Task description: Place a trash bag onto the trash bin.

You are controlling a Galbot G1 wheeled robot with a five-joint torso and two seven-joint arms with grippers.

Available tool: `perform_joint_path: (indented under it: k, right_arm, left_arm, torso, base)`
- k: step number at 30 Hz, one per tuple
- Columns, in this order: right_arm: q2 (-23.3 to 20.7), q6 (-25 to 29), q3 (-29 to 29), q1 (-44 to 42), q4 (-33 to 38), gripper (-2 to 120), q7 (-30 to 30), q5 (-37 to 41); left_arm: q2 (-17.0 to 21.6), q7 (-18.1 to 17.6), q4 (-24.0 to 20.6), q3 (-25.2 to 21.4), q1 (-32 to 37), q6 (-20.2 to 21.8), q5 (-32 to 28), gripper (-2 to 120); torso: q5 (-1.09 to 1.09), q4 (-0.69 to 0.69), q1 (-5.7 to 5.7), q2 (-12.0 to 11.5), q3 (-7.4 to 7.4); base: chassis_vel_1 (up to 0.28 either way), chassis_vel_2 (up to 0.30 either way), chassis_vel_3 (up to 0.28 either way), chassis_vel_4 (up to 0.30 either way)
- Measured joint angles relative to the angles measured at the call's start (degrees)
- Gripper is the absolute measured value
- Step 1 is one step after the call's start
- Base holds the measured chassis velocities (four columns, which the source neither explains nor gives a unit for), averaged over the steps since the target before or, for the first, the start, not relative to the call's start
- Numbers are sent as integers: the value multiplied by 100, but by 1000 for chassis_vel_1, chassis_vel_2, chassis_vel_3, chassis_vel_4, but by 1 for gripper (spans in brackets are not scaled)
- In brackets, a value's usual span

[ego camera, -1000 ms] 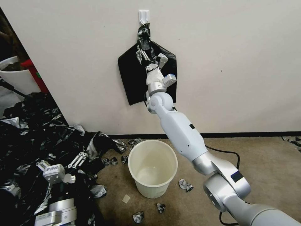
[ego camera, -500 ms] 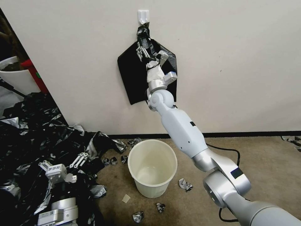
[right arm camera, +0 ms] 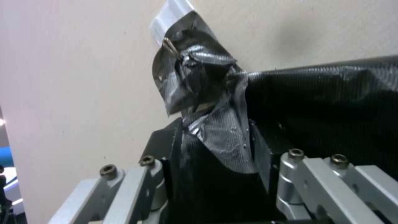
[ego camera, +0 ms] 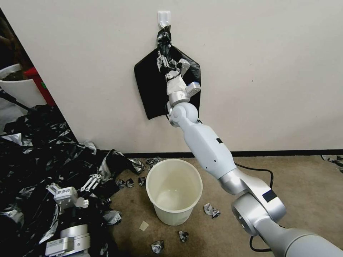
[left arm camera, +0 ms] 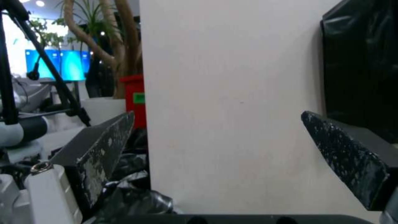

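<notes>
From the head camera, the right hand (ego camera: 163, 63) reaches up the wall (ego camera: 268, 64) to a flat black bag bundle (ego camera: 150, 85) hung by its knotted top from a white hook (ego camera: 164, 18), its fingers drawn together around the neck just under the knot. The cream-white trash bin (ego camera: 174, 200) stands empty on the brown carpet (ego camera: 307, 192) below, near the wall's base and well apart from the bundle. A big heap of black bags (ego camera: 32, 150) fills the floor to the robot's left, spilling to just beside the bin, with crumpled scraps (ego camera: 211, 210) scattered around it. The left hand (ego camera: 73, 185) hangs low over that heap, fingers spread and holding nothing. The left wrist camera shows both dark, scuffed fingertips (left arm camera: 104, 146) wide apart with bare wall between them and a black bag edge (left arm camera: 360, 62) to one side. The right wrist camera shows the right hand's pads (right arm camera: 259, 149) pressed against the bundle's gathered neck (right arm camera: 224, 130), the knot and hook just beyond.
</notes>
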Motion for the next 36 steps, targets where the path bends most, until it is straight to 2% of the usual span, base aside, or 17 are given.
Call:
perform_joint_path:
  k: [3, 10, 12, 14, 17, 20, 27, 30, 32, 34, 36]
  right_arm:
    - [-5, 69, 35, 4, -12, 35, -90, 130]
    - [-4, 91, 86, 20, -24, 32, -132, 271]
    - [-5, 92, 114, 21, -30, 24, -126, 306]
    - [-5, 93, 124, 21, -30, 22, -124, 313]
    - [-5, 118, 152, 9, -16, 7, -226, 370]
    - [-5, 135, 168, -15, 7, 2, -327, 429]
    - [-5, 147, 179, -213, 245, 0, -1106, 938]
    - [-5, 83, 169, -395, 358, 0, -1989, 1286]
    - [-5, 76, 167, -417, 359, 0, -2086, 1310]
    - [-5, 27, 163, -541, 352, 0, -2817, 1511]
    - [-5, 13, 165, -566, 344, 0, -2969, 1551]
  left_arm:
    - [0, 0, 13, 10, -13, -1, 10, 100]
    - [0, 0, 16, 11, -13, -3, 17, 100]
    - [0, 0, 16, 9, 2, -14, 18, 100]
    - [0, 0, 15, 9, 7, -16, 18, 100]
    - [0, 0, -14, 0, 39, -24, 19, 100]
    - [0, 0, -23, -9, 51, -30, 19, 100]
    - [0, 0, -39, -24, 77, -41, 19, 100]
    - [0, 0, -39, -33, 85, -42, 20, 100]
    - [0, 0, -39, -35, 85, -42, 20, 100]
    - [2, 0, -31, -47, 88, -41, 21, 100]
    - [5, 0, -28, -50, 89, -41, 21, 100]
  torso:
    - [0, -3, 1, 0, 0]
    - [0, -2, 0, 0, 0]
    - [0, -3, 1, 0, 0]
    - [1, -3, 1, 0, 0]
    - [0, -3, 0, 0, 0]
    - [0, -3, 1, 0, 0]
    - [1, -2, 1, 0, 0]
    - [0, -2, 1, 0, 0]
    - [0, -2, 1, 0, 0]
    - [0, -2, 0, 0, 0]
    - [0, -2, 1, 0, -1]
  base:
    - [0, 0, 0, 0]
    - [0, 0, 0, 0]
    - [0, 0, 0, 0]
    - [0, 0, 0, 0]
    - [0, 0, 0, 0]
    - [0, 0, 0, 0]
    - [0, 0, 0, 0]
    - [0, 0, 0, 0]
    - [0, 0, 0, 0]
    - [0, 0, 0, 0]
    - [0, 0, 0, 0]
